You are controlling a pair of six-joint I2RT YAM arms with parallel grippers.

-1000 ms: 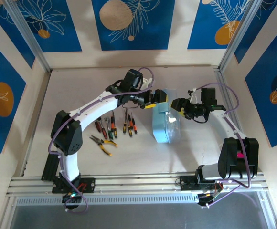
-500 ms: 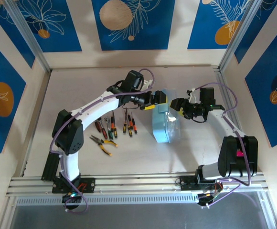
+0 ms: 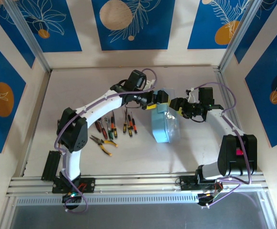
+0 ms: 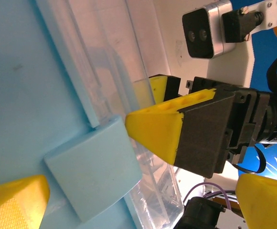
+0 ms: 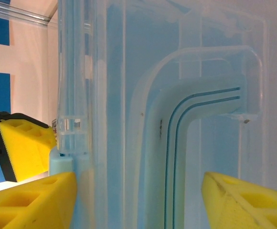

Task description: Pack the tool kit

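Observation:
The tool kit's light-blue case (image 3: 163, 129) stands on its edge mid-table with its clear lid to the right. My left gripper (image 3: 158, 101) is at the case's far end. Its jaws stand open on either side of the blue latch (image 4: 93, 169), and nothing is gripped in my left gripper (image 4: 143, 195). My right gripper (image 3: 175, 104) meets the same end from the right and is open. In the right wrist view my right gripper (image 5: 138, 200) has one finger off the case's edge by the latch (image 5: 62, 164) and the other over the clear lid (image 5: 176, 95). Pliers (image 3: 102, 141) and screwdrivers (image 3: 114, 126) lie left of the case.
The loose tools sit under the left arm's forearm, between its base and the case. The right arm's yellow finger (image 4: 155, 129) rests close against the lid beside the latch, near my left fingers. Walls with blue panels (image 3: 129, 24) enclose the table.
The left gripper has stayed at the case's far end. The right gripper has barely moved. The case's far end has shifted slightly left.

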